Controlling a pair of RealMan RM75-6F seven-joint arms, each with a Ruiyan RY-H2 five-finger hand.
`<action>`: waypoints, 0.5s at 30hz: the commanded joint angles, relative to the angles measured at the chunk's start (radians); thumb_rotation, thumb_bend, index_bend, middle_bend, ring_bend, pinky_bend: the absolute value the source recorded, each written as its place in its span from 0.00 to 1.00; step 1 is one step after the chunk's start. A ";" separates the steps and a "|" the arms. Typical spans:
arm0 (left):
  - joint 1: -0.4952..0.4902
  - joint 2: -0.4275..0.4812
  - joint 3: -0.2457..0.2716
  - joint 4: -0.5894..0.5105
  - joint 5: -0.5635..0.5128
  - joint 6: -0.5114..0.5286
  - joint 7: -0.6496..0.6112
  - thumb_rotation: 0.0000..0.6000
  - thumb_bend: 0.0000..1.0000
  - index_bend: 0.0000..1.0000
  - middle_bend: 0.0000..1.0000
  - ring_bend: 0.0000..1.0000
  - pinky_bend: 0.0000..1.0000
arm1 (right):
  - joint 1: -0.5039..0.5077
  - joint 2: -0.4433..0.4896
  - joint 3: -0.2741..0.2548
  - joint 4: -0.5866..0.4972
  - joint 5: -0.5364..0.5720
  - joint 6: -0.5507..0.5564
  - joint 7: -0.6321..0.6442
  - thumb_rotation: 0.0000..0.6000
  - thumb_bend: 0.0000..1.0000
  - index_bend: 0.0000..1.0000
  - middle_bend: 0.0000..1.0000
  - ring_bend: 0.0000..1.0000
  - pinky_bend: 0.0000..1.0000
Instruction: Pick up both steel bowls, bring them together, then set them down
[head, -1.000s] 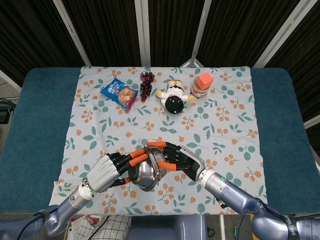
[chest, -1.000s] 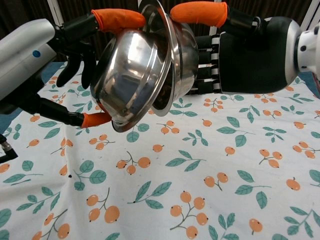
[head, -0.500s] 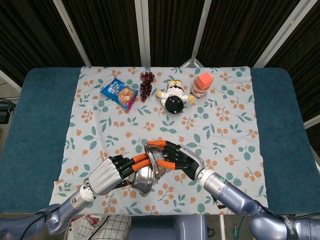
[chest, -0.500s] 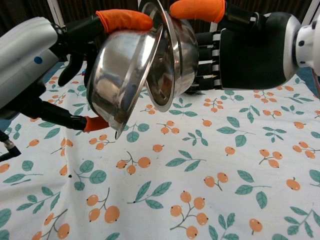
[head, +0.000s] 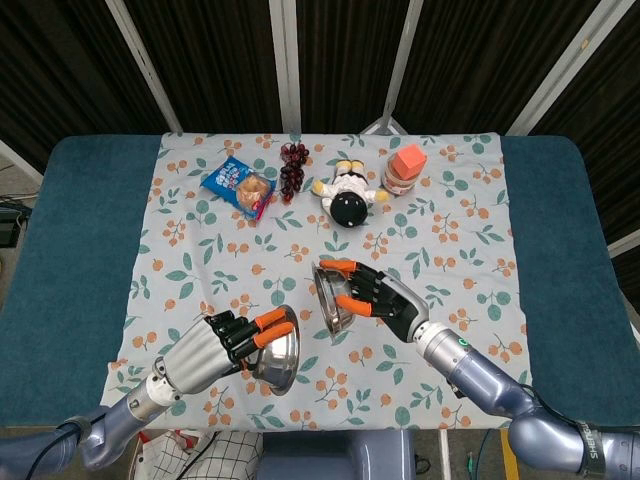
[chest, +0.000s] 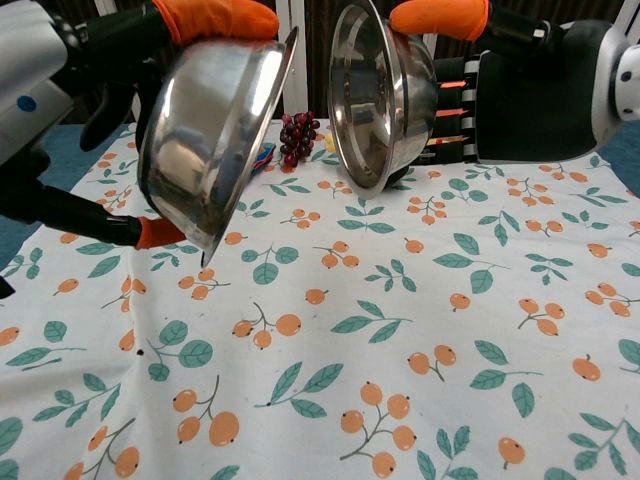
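The bowl in my left hand hangs above the near-left part of the cloth, tipped steeply on edge with its rim towards the right. The bowl in my right hand hangs just beside it, also on edge, its open mouth facing left. A clear gap shows between the two rims, and both are off the desk.

My left hand grips its bowl across the rim, one orange fingertip on the top edge and another under the low edge. My right hand cups its bowl from behind, a fingertip hooked over the top.

Setting down turns on that tilt: I judge each bowl must roll base-down towards the flowered cloth directly below. The snack bag, grapes, doll and cup lie well apart at the far edge.
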 joint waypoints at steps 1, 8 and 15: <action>-0.008 0.001 -0.010 0.006 -0.002 -0.013 0.018 1.00 0.63 0.55 0.69 0.63 0.79 | 0.000 -0.001 -0.009 -0.013 0.002 0.000 -0.021 1.00 0.36 0.85 0.78 0.85 1.00; -0.022 -0.027 -0.021 0.047 0.009 -0.021 0.064 1.00 0.63 0.55 0.69 0.63 0.79 | 0.014 -0.009 -0.043 -0.079 0.011 0.017 -0.094 1.00 0.36 0.84 0.78 0.85 1.00; -0.030 -0.041 -0.028 0.065 0.007 -0.036 0.102 1.00 0.63 0.55 0.69 0.63 0.79 | 0.025 -0.023 -0.062 -0.117 0.035 0.042 -0.136 1.00 0.36 0.84 0.78 0.85 1.00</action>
